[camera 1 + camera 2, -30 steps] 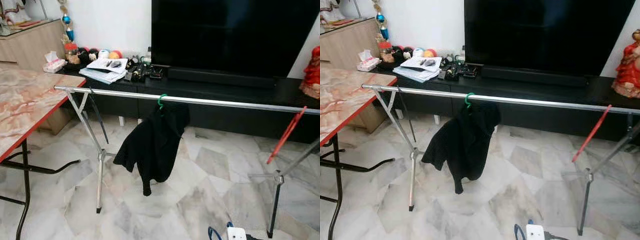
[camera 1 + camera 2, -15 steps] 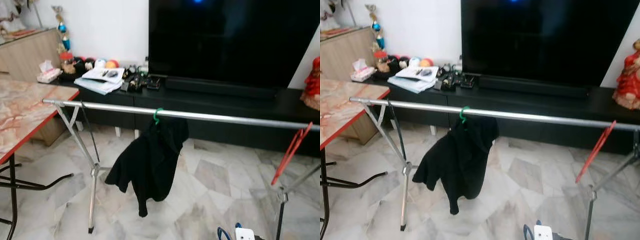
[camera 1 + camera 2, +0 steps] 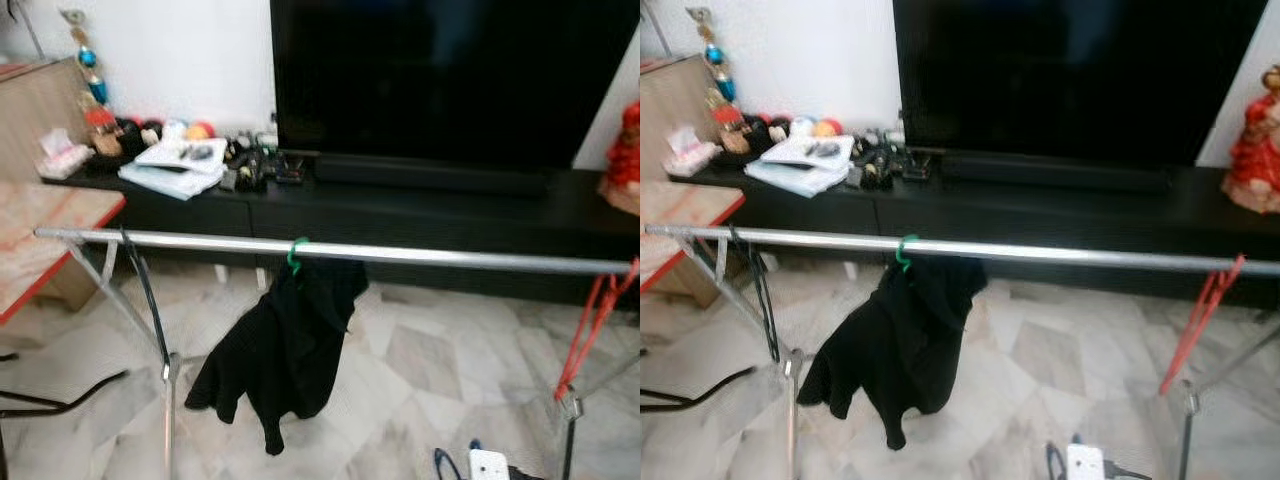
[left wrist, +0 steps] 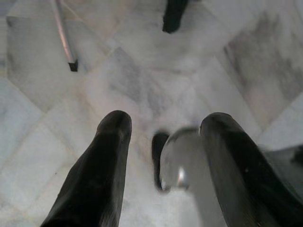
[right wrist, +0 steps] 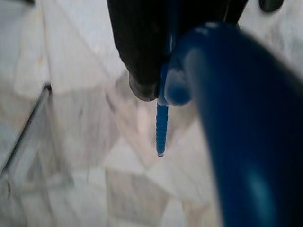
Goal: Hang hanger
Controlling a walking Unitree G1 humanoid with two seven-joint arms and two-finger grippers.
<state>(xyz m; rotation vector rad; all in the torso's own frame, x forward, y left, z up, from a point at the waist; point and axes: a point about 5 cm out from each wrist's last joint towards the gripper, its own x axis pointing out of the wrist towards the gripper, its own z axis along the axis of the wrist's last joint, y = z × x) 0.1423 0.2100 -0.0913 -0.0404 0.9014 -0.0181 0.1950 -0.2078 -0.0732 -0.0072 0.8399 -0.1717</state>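
Observation:
A long silver rail (image 3: 440, 257) crosses in front of me on folding legs. A black garment (image 3: 285, 350) hangs from it on a green hanger (image 3: 295, 255). An empty black hanger (image 3: 145, 290) hangs near the rail's left end and a red hanger (image 3: 590, 325) near its right end. My right gripper (image 5: 161, 71) is shut on a blue hanger (image 5: 236, 127), held low above the floor; a bit of the blue hanger (image 3: 445, 462) shows at the bottom edge of the left eye view. My left gripper (image 4: 168, 120) hangs open over the marble floor.
Behind the rail stand a black console (image 3: 420, 205) and a large TV (image 3: 450, 80). Papers and small clutter (image 3: 175, 160) lie on the console's left part. A red-edged marble table (image 3: 40, 230) is at my left, a red figurine (image 3: 1252, 140) at the far right. A white object (image 3: 488, 465) sits low before me.
The whole picture has shifted: the rail sits lower and nearer, and the table has slid towards the left edge, so the camera moved. The hangers and garment stay where they were on the rail.

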